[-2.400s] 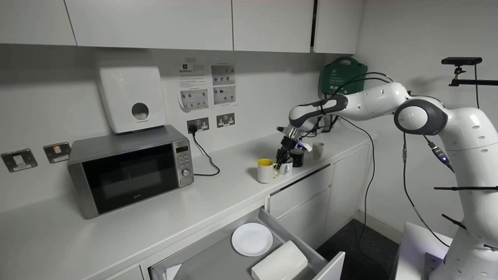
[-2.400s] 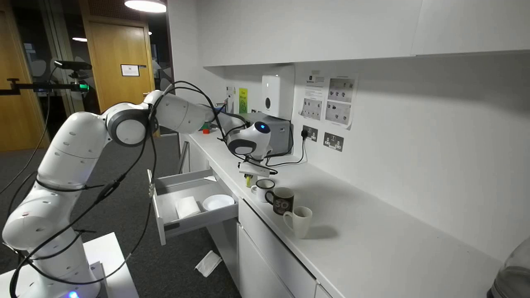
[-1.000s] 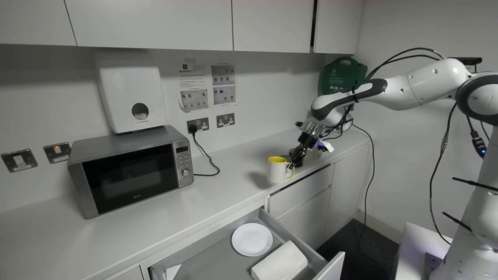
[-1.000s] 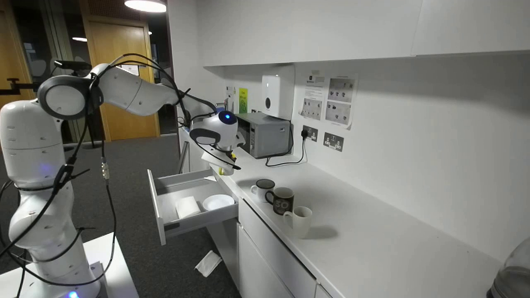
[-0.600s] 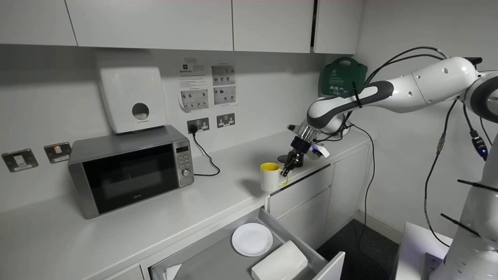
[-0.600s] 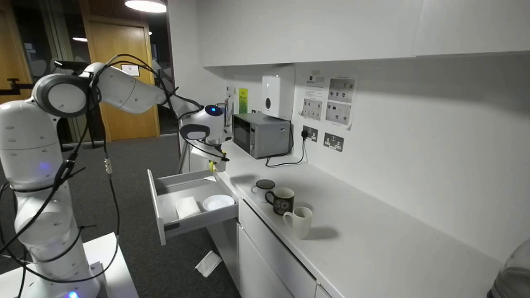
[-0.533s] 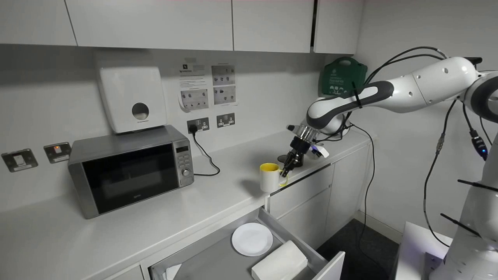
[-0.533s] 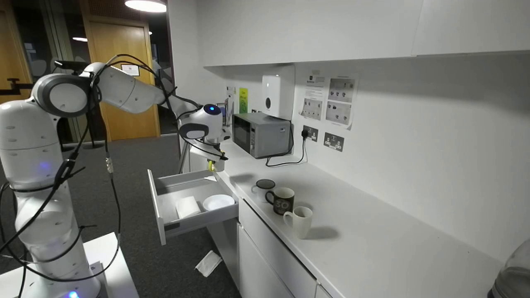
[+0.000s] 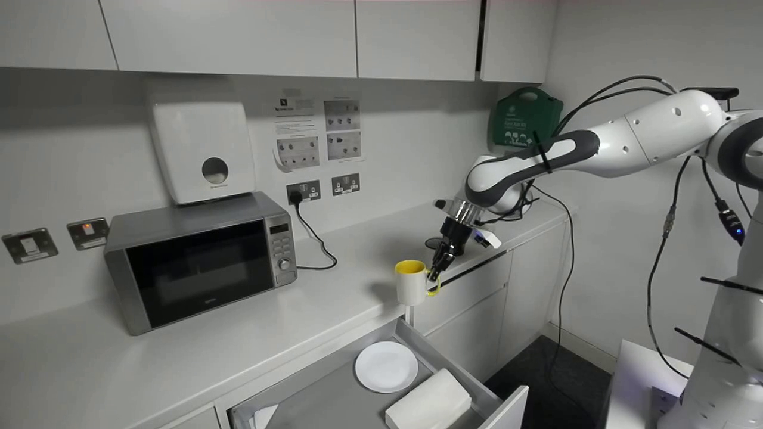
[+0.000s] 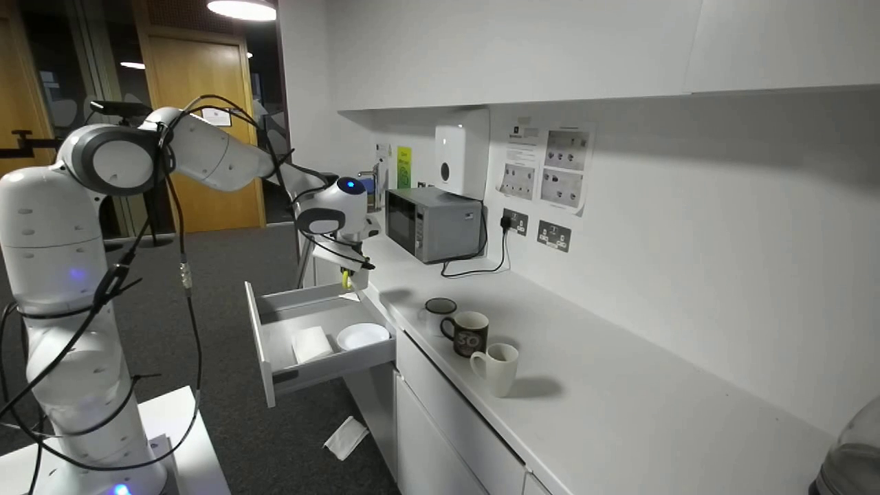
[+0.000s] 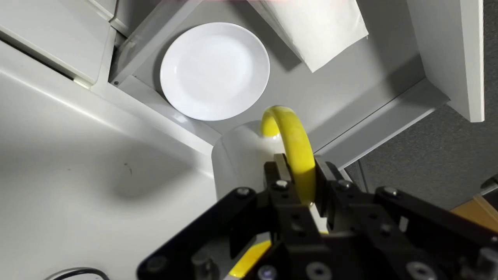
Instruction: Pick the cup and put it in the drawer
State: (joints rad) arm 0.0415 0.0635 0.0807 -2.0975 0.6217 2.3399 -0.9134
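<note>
1. The black two-finger gripper (image 11: 301,168) pinches the yellow handle (image 11: 291,134) of a small white cup (image 9: 411,290) that is yellow inside.
2. In an exterior view, the cup is upright over the front edge of the flat white surface (image 9: 250,333).
3. The open white drawer (image 9: 334,396) is at the cup's 7 o'clock.
4. In it, a white paper bundle (image 9: 428,401) lies at 4 o'clock from a round white plate (image 9: 386,366).
5. A boxy grey microwave (image 9: 199,274) is at the cup's 9 o'clock.
</note>
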